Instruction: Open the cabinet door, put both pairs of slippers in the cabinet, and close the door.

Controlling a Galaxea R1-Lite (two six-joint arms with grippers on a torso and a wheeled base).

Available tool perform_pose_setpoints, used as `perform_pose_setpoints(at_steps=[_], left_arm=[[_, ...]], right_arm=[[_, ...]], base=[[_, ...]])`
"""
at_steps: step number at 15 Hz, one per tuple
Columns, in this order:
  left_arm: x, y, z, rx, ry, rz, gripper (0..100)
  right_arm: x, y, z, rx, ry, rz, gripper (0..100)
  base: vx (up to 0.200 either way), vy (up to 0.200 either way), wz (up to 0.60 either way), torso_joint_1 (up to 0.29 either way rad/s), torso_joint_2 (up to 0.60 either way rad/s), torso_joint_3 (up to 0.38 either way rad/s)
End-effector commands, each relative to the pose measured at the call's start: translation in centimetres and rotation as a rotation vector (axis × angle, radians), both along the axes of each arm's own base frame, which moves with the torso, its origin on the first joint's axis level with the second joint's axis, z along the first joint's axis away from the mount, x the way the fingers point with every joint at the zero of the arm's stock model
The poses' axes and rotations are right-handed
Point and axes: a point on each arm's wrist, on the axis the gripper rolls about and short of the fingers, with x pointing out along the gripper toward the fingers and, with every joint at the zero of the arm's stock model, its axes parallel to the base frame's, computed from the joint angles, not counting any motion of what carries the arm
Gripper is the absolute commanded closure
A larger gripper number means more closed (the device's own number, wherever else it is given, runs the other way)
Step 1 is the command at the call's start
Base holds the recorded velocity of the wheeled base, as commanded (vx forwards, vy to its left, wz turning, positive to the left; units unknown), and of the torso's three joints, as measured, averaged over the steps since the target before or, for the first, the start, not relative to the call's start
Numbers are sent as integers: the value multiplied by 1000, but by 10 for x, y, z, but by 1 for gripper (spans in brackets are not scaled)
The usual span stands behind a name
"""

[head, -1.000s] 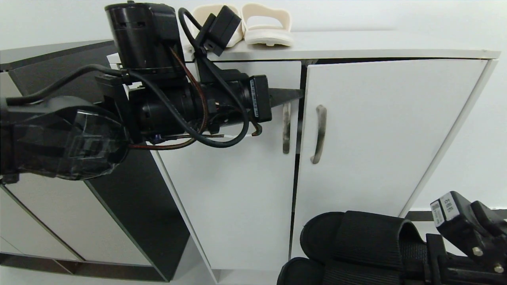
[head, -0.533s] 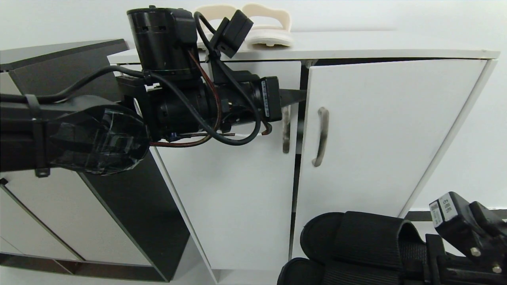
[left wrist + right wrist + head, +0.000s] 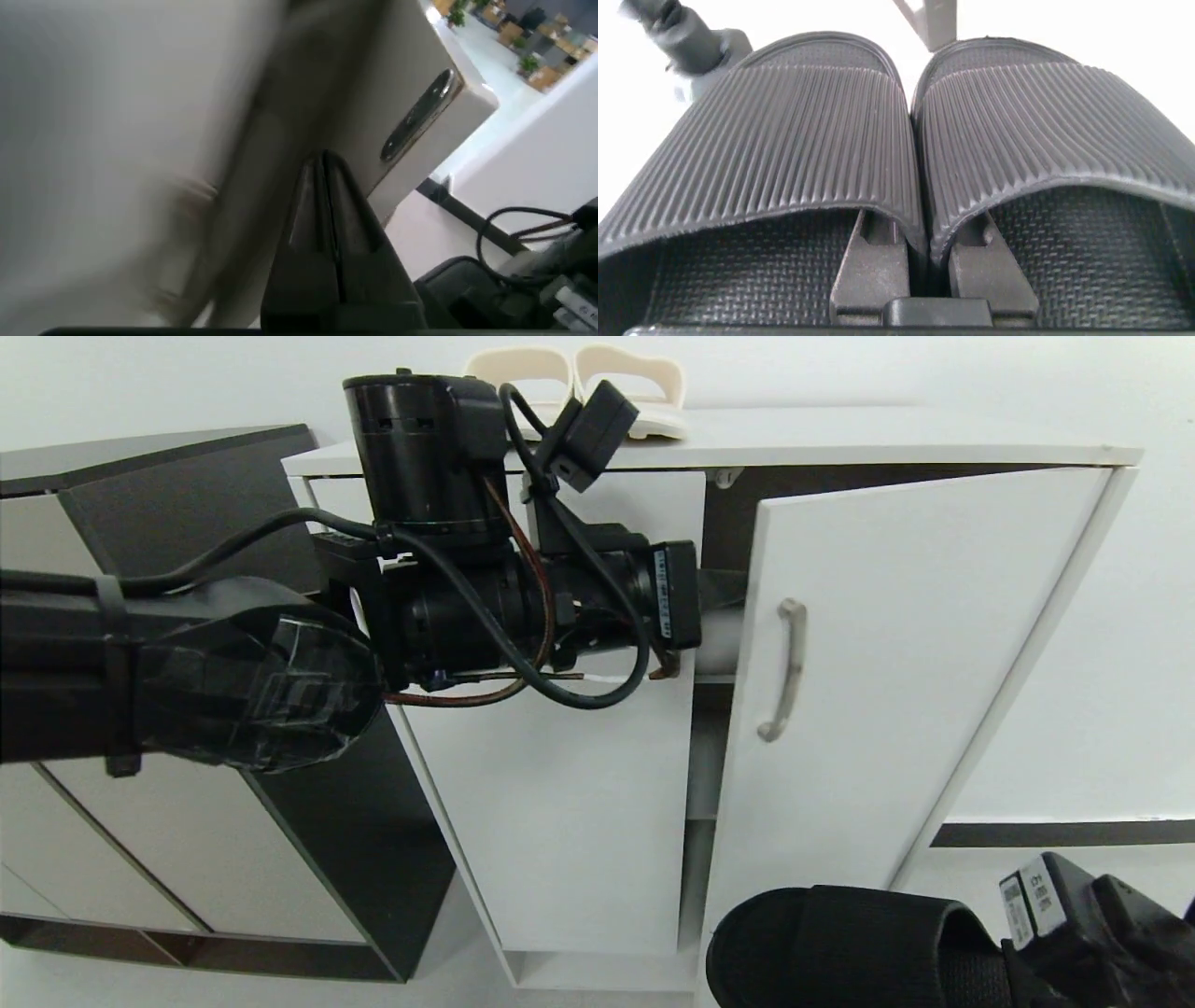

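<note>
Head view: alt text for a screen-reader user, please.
The black left gripper, shut, sits in the gap between the white cabinet's closed left door and part-open right door. Cream slippers lie on the cabinet top; black ribbed slippers are held at the bottom right.

I saw a dark cabinet (image 3: 373, 868) with a black side panel, a dark top (image 3: 140, 443) and pale front panels (image 3: 112, 859). Behind the dark cabinet rose a plain white wall (image 3: 1120, 616). Under the dark cabinet lay a pale floor (image 3: 187, 989), meeting its base. Well to the right of the dark cabinet, low on that wall, ran a dark skirting stripe (image 3: 1064, 833), level with the cabinet's lower half
</note>
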Motion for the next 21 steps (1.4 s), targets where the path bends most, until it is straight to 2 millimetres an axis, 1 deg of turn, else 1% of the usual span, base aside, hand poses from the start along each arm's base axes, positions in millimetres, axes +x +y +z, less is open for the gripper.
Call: perform_pose_setpoints(at_steps=[1,3,4,5,6,7,8,9,10,11,12,13,14,15,17,19,20,21], left_arm=[[-26,-22,-2,6,5,-90,100],[-49,-41,-5,13,9,-172,100],[-56,-45,-4,9,5,-188,100],[-56,-43,-2,5,4,-185,100],[-45,-28,1,1,-2,-118,100],[-35,-16,3,-3,-8,-57,100],[-25,3,9,-14,-21,37,100],[-23,29,13,-20,-28,145,100],[-32,51,17,-25,-41,231,100],[-48,73,20,-26,-52,334,100],[-60,92,14,-6,-33,458,100],[-75,116,3,13,-18,583,100],[-92,141,-6,17,-15,684,100],[-110,161,-16,17,-14,787,100],[-147,192,-49,86,35,1036,100],[-187,226,-70,121,23,1301,100],[-209,237,-89,143,16,1433,100],[-227,242,-108,151,-4,1505,100]], right_arm=[[-6,-1,1,3,-1,28,100],[-8,-1,2,8,-5,37,100],[-9,-2,5,20,-12,40,100],[-9,-1,6,21,-13,40,100],[-8,-1,7,23,-18,32,100],[-8,-1,9,28,-24,28,100],[-8,-1,11,29,-44,-9,100],[-4,1,15,16,-74,-108,100],[1,4,13,-5,-85,-218,100],[8,7,9,-23,-74,-346,100],[16,10,5,-32,-53,-460,100],[23,13,6,-18,-47,-556,100],[31,14,5,-24,-45,-626,100],[38,15,6,-25,-57,-676,100],[49,16,4,-36,-73,-745,100],[55,18,3,-20,-80,-762,100],[57,18,2,-16,-82,-773,100],[56,18,1,-19,-82,-775,100]], base=[[-200,0,0,-7,-2,2],[-200,0,0,0,2,2],[-200,0,0,7,2,2],[-200,0,0,-2,2,2],[-200,0,0,-2,2,2],[0,0,0,0,0,0],[0,0,0,0,0,0],[0,0,0,0,0,0],[0,0,0,0,0,0],[0,0,0,0,0,0],[0,0,0,0,0,0],[0,0,0,0,0,0],[0,0,0,0,0,0],[0,0,0,0,0,0],[0,0,0,0,0,0],[0,0,0,0,0,0],[0,0,0,0,0,0],[0,0,0,0,0,0]])
